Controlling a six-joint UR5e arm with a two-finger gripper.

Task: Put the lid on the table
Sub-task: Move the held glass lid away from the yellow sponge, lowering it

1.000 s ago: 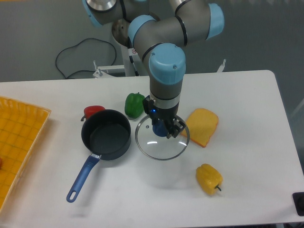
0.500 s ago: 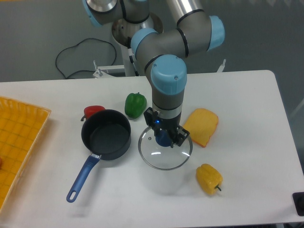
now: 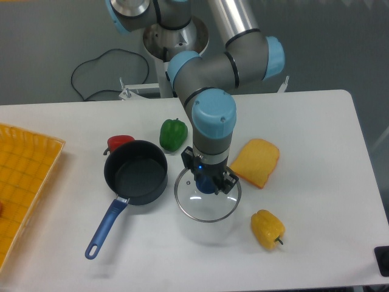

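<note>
The lid (image 3: pixel 203 204) is a round clear glass disc with a thin metal rim and a blue centre knob. It hangs level, low over the white table (image 3: pixel 316 201), just right of the saucepan. My gripper (image 3: pixel 208 181) points straight down and is shut on the blue knob. A faint shadow lies on the tabletop below the lid.
A dark saucepan (image 3: pixel 135 172) with a blue handle stands open to the left. A green pepper (image 3: pixel 173 134) and a red pepper (image 3: pixel 119 142) lie behind it. A yellow wedge (image 3: pixel 255 162) and a yellow pepper (image 3: pixel 267 229) lie to the right. A yellow gridded tray (image 3: pixel 24 176) sits at the far left.
The gripper has carried the lid toward the table's front and lower over the last second, ending slightly left of where it was half a second ago.
</note>
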